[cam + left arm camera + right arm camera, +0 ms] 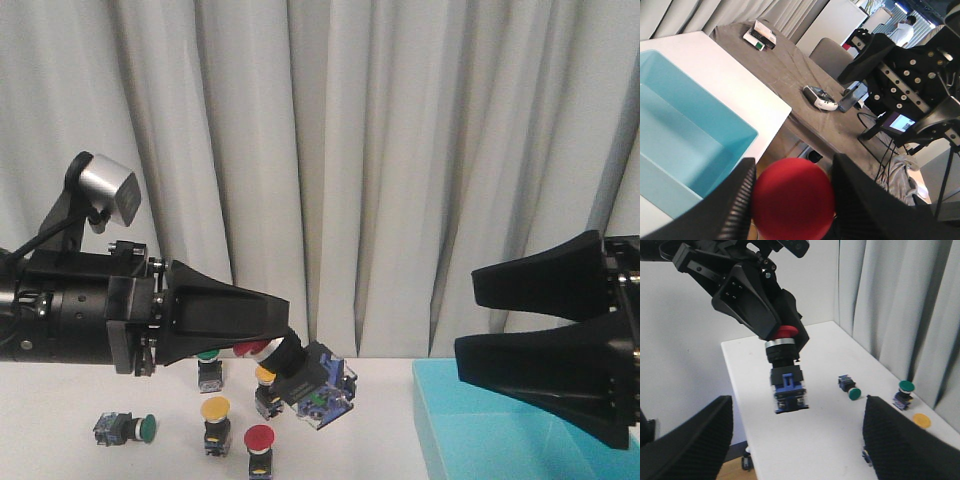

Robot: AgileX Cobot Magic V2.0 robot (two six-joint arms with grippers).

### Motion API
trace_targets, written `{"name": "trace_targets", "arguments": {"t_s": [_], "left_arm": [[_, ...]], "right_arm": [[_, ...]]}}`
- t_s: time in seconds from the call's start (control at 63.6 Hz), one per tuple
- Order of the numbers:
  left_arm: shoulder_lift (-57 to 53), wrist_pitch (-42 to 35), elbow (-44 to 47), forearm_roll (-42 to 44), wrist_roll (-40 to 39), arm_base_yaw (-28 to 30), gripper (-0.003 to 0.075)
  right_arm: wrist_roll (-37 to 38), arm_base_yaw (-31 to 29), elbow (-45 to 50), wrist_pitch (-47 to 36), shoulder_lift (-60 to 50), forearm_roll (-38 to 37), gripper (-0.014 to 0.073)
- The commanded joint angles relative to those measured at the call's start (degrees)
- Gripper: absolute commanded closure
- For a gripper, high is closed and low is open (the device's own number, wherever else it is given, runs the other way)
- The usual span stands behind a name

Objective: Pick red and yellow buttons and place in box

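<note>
our left hand [262, 340] is clamped on a red button [300, 375] by its cap, lifted clear of the white surface [360, 440], body hanging tilted. our right hand [480, 320] hangs wide open with nothing in it, over the blue box [450, 430]. down on the surface we see two yellow buttons [216, 423], another red button [259, 450] and two green buttons [127, 428].

The front camera sits low, facing the curtain. Each wrist camera looks out between its own fingers. All three share the held red button [252, 348], closest from the left wrist.
</note>
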Motion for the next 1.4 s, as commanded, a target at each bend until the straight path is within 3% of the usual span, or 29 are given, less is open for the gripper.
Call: {"name": "trace_targets", "arguments": {"t_s": [0.0, 0.205, 0.393, 0.787, 1.117, 1.385], "left_arm": [[-2.0, -0.3, -1.7, -5.8, 0.1, -0.3, 0.0637], [-2.0, -0.4, -1.7, -6.2, 0.1, -0.3, 0.0637], [-2.0, -0.8, -1.7, -6.2, 0.1, -0.3, 0.0637], [-2.0, -1.3, -1.7, -6.2, 0.1, -0.3, 0.0637], [-2.0, -1.3, -1.7, -6.2, 0.1, -0.3, 0.0637], [-2.0, -1.4, -1.7, -6.2, 0.1, -0.3, 0.0637]], "right_arm": [[-1.2, 2.6, -1.8, 1.8, 0.4, 4.7, 0.0057], [-2.2, 10.1, -1.8, -6.5, 2.7, 1.6, 0.0057], [-2.3, 12.7, -1.8, -10.1, 5.3, 0.5, 0.0057], [-4.4, 16.0, -2.4, -12.1, 10.0, 2.1, 0.0057], [-1.5, 18.6, -7.3, -11.7, 14.6, -0.1, 0.0057], [-1.1, 18.6, -7.3, -9.9, 15.9, -1.3, 0.0172]]}}
